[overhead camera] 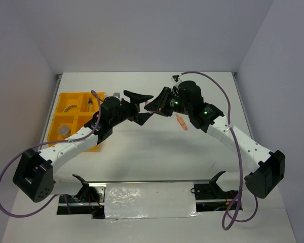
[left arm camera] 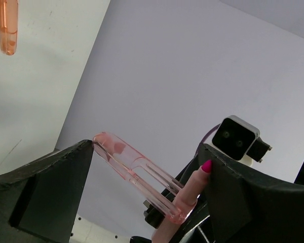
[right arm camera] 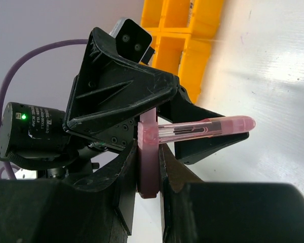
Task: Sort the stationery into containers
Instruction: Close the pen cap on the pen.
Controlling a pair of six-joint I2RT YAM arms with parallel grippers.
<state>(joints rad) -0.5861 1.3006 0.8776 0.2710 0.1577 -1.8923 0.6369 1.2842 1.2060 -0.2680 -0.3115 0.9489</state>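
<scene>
**Desk:** How are your arms sitting?

**Me:** Both reach in from the near corners and meet over the middle of the table (overhead camera: pixel 142 152), with the wrists turned toward each other, nose to nose. My left arm (overhead camera: pixel 66 147) crosses the near right corner of the tray (overhead camera: pixel 76 94).

**Desk:** And the pincers?

**Me:** My right gripper (right arm camera: pixel 149 152) is pinched narrow on the pink highlighter (right arm camera: pixel 207 129). It clamps the flat end, so the clear part sticks out toward the other hand. My left gripper (left arm camera: pixel 147 147) stands wide, with one finger on either side of that highlighter. The highlighter's tip sits at the edge of one finger (left arm camera: pixel 55 187), and I cannot tell whether they touch.

**Desk:** Anything loose?

**Me:** The orange highlighter (overhead camera: pixel 181 122) lies on the table just beside my right arm (overhead camera: pixel 233 136), well apart from the tray at the far left.
</scene>
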